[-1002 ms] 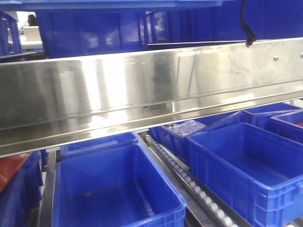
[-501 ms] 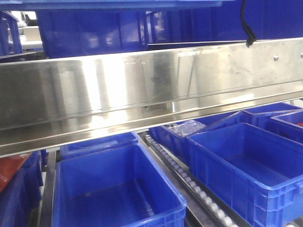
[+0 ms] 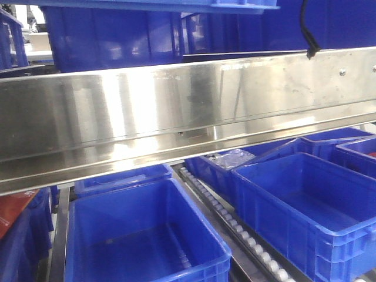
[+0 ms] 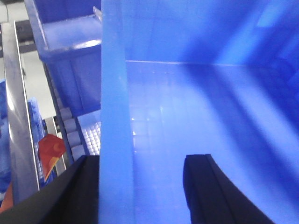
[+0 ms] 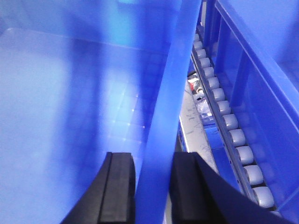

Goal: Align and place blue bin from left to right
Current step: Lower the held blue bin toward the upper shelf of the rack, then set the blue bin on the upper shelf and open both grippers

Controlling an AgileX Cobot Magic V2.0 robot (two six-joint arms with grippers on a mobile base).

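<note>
Left wrist-mounted view: the blue bin (image 4: 187,107) fills the frame, and its side wall runs between the fingers of the left gripper (image 4: 140,191). The outer finger lies against the wall and a gap shows at the inner one, so the grip cannot be judged. The right gripper (image 5: 153,186) clamps the opposite wall. A roller track (image 5: 233,135) and a neighbouring bin (image 5: 261,84) lie just beside it.

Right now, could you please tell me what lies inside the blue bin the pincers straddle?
Inside the blue bin only its bare, grid-marked floor shows, no contents. The left pincer and right pincer cover small patches beside the walls.
</note>
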